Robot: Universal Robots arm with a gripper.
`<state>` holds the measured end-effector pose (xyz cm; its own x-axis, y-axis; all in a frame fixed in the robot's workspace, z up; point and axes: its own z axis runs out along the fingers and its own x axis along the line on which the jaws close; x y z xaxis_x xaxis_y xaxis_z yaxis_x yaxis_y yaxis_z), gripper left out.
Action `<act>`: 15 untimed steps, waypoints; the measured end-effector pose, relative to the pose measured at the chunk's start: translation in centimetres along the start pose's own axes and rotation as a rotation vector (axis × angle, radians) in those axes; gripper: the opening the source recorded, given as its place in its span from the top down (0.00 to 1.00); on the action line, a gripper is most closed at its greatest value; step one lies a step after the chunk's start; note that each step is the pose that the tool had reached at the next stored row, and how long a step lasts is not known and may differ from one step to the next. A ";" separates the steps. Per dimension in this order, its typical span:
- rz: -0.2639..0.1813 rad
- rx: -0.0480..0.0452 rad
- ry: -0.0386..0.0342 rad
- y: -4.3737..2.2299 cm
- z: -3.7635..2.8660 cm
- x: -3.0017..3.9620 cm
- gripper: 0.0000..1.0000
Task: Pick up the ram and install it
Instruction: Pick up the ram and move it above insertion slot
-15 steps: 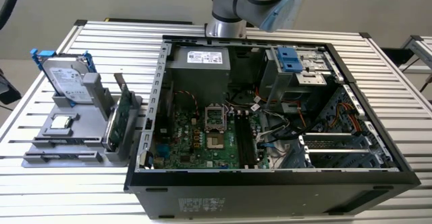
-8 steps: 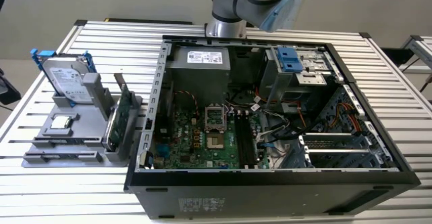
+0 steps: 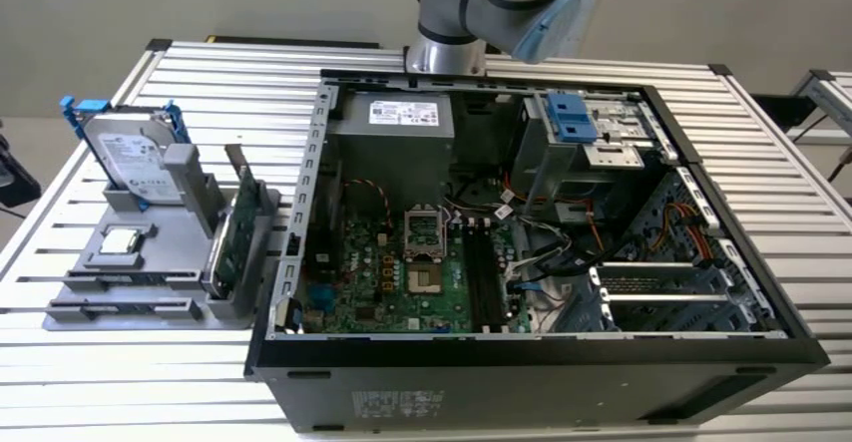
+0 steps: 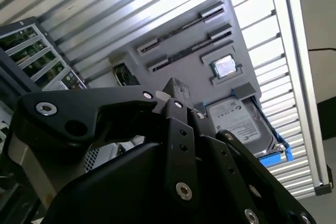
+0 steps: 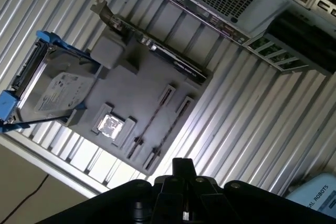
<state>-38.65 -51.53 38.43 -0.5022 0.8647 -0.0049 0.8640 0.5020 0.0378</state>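
Ram [image 5: 150,121] is stood on edge in the gray holder [image 5: 131,93], presumably so its top can be pinched; the gripper [image 5: 183,165] is held above the holder, jaws closed, empty.

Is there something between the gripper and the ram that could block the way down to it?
Nothing visible does. In the first wrist view the gripper hangs clear of the holder, where the ram sits uncovered. The card and the drive stand elsewhere on the holder, not over the ram.
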 end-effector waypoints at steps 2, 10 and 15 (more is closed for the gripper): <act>0.023 0.0006 -0.0006 0.00 0.01 0.00 1.00; 0.115 0.0029 -0.0030 -0.01 0.06 0.01 1.00; 0.172 0.0049 -0.0043 -0.02 0.09 0.01 1.00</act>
<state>-38.67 -51.53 38.34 -0.3464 0.9381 -0.0030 0.9375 0.3463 0.0336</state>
